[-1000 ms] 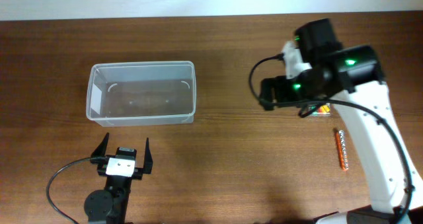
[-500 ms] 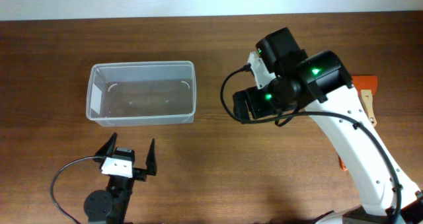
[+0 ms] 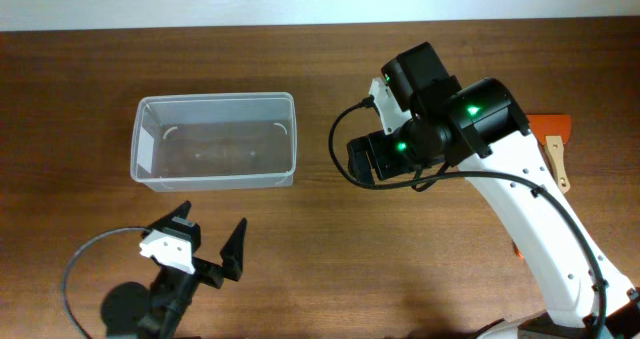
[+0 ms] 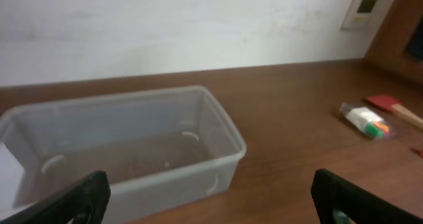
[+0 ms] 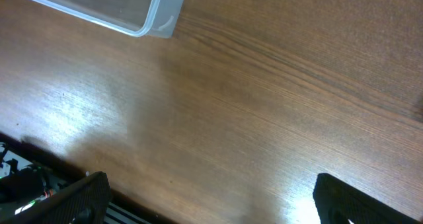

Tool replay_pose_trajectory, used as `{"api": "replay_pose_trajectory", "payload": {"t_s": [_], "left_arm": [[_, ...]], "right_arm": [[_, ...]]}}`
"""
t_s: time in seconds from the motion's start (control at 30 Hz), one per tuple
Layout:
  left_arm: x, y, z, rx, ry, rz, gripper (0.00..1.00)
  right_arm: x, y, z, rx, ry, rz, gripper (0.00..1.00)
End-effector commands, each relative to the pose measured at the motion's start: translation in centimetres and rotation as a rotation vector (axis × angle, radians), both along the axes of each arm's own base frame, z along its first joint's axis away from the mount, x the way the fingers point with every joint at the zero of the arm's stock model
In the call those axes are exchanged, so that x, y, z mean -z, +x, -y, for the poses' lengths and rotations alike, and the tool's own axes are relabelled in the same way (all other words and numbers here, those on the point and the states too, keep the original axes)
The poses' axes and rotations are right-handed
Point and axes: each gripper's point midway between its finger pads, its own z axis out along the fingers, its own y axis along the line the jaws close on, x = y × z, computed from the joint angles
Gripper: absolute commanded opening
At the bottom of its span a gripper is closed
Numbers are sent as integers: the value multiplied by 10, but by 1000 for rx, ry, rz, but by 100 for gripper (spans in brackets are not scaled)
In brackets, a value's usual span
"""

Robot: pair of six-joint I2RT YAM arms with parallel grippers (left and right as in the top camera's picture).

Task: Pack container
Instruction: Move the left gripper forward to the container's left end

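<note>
The left gripper (image 3: 208,239) is held wide open, empty, the container (image 3: 214,181) rim just ahead; the right gripper (image 5: 211,201) is likewise spread, empty, open tabletop (image 5: 264,98) seen beneath.

A clear, translucent plastic rectangular bin with rounded corners and a thick rim (image 3: 215,99) stands upright, open side up, on the left half of the brown wooden table (image 3: 330,269), nearer the far edge than the near one. Its long sides run parallel to that far edge, and the wood shows through its floor.
</note>
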Motion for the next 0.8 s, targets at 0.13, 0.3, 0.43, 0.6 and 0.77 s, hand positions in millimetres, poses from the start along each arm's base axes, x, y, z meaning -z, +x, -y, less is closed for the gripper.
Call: {"api": "replay_pose_trajectory", "payload": {"t_s": [0.13, 0.3, 0.43, 0.6, 0.77], "left_arm": [[-70, 16, 2, 55, 163, -36, 99], [-105, 47, 4, 80, 152, -76, 99], [-103, 71, 3, 83, 148, -117, 99], [-93, 83, 19, 190, 103, -173, 99], [-107, 103, 17, 188, 98, -221, 99]], "right_arm": [[-8, 2, -4, -5, 10, 26, 99], [-8, 2, -4, -5, 11, 27, 99], [-8, 3, -5, -5, 12, 28, 99], [-8, 3, -5, -5, 12, 29, 99], [-9, 6, -6, -4, 19, 42, 99]]}}
